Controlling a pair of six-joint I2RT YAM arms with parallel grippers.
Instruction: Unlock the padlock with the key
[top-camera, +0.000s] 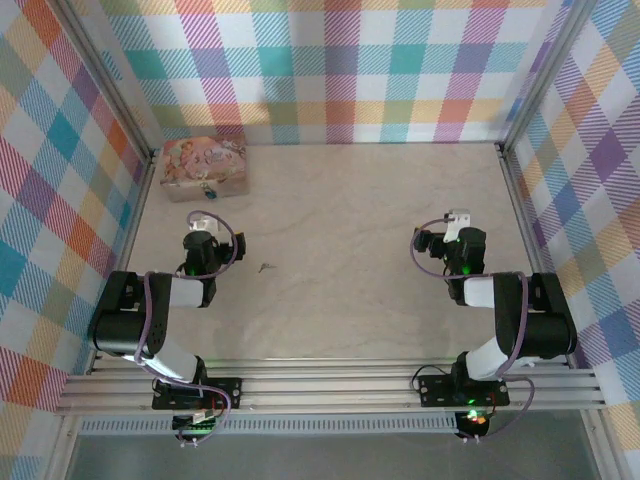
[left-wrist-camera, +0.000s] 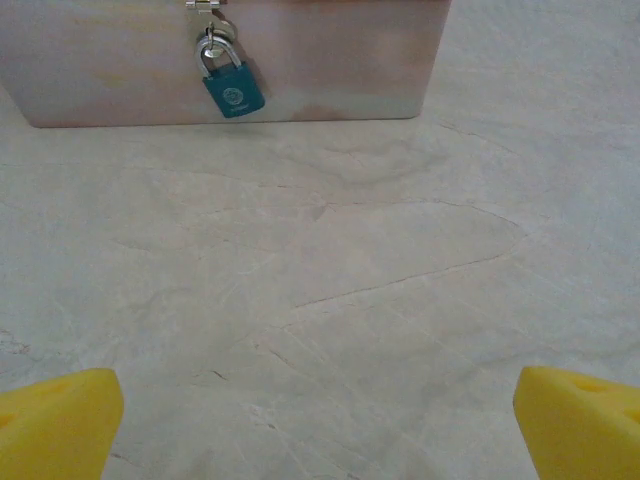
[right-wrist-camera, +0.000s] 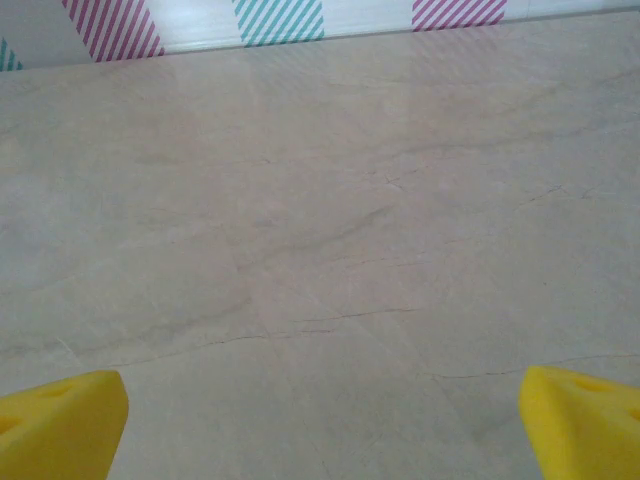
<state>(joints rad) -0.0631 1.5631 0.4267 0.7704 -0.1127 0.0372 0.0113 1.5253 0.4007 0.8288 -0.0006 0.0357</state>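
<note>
The blue padlock (left-wrist-camera: 232, 88) hangs by its silvery shackle from the hasp on the front of the pink box (left-wrist-camera: 330, 60); it is a small speck (top-camera: 209, 190) in the top view. The dark key (top-camera: 265, 267) lies flat on the table, right of my left arm. My left gripper (left-wrist-camera: 318, 420) is open over bare table, short of the box, its yellow fingertips (left-wrist-camera: 55, 420) at the frame's lower corners. My right gripper (right-wrist-camera: 320, 425) is open too, with nothing between its fingers, and faces the back wall from the table's right side (top-camera: 456, 222).
The pink picture-printed box (top-camera: 205, 168) stands at the back left corner of the marble-look table (top-camera: 340, 250). Plaid walls with metal rails (top-camera: 520, 200) close in the left, back and right sides.
</note>
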